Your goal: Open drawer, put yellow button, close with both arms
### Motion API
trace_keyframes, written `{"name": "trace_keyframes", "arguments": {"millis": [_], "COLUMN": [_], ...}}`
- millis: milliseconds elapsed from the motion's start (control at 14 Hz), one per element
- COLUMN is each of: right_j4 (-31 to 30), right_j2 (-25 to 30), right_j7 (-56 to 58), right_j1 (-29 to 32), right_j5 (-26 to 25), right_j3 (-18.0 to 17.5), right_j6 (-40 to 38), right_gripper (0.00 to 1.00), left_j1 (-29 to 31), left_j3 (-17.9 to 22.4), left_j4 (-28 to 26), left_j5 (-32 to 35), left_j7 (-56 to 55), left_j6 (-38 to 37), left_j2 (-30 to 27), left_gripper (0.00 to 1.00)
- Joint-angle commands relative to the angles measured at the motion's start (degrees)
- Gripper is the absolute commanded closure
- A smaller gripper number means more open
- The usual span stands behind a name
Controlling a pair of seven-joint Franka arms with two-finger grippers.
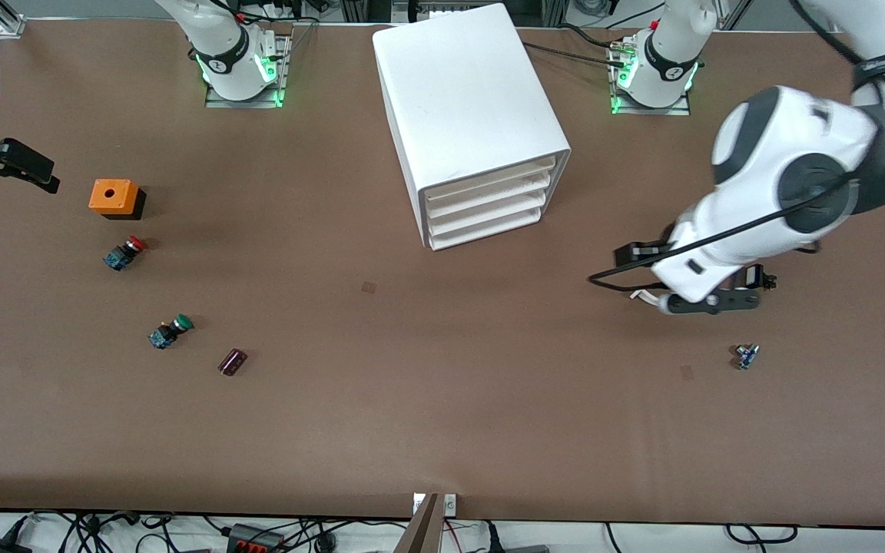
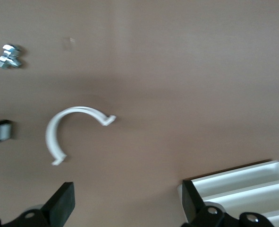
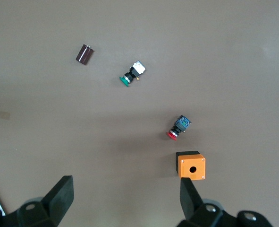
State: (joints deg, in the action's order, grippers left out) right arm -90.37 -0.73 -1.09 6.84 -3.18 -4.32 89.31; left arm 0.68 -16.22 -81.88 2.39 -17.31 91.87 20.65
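Note:
The white cabinet stands at the table's middle, near the robot bases. Its top drawer is shut, like the three below it. The yellow button is out of view in every frame. My left gripper is open and empty over the table toward the left arm's end. In the left wrist view the cabinet's drawer fronts show beside one finger. My right gripper is open and empty, high over the right arm's end. In the right wrist view it is next to an orange box.
The orange box, a red-capped button, a green-capped button and a dark cylinder lie toward the right arm's end. A white C-shaped clip, a small metal part and a black piece lie near my left gripper.

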Motion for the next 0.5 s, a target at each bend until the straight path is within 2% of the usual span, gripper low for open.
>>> {"name": "trace_keyframes", "arguments": {"millis": [0, 143, 286, 429], "right_j4": [-0.94, -0.68, -0.59, -0.68], "right_j2": [0.73, 0.81, 0.81, 0.81], "right_j7": [1.53, 1.79, 2.32, 2.59], "right_j1": [0.72, 0.81, 0.9, 0.9], "right_j5": [0.72, 0.72, 0.72, 0.72], "right_j3": [-0.17, -0.08, 0.1, 0.27], "right_j6": [-0.1, -0.02, -0.01, -0.19], "right_gripper": [0.0, 0.0, 0.0, 0.0], "left_j1": [2.57, 1.52, -1.98, -2.96], "left_j3": [-0.31, 4.59, 10.92, 13.05], "left_j4": [4.1, 2.0, -4.04, -11.07], "left_j5": [2.8, 2.1, -2.02, -1.68], "left_j7": [11.72, 14.49, 14.93, 15.63], "left_j6": [-6.87, -7.32, -6.18, -0.23], "left_j2": [-2.26, -7.09, -13.23, -18.43], "left_gripper": [0.0, 0.0, 0.0, 0.0]}}
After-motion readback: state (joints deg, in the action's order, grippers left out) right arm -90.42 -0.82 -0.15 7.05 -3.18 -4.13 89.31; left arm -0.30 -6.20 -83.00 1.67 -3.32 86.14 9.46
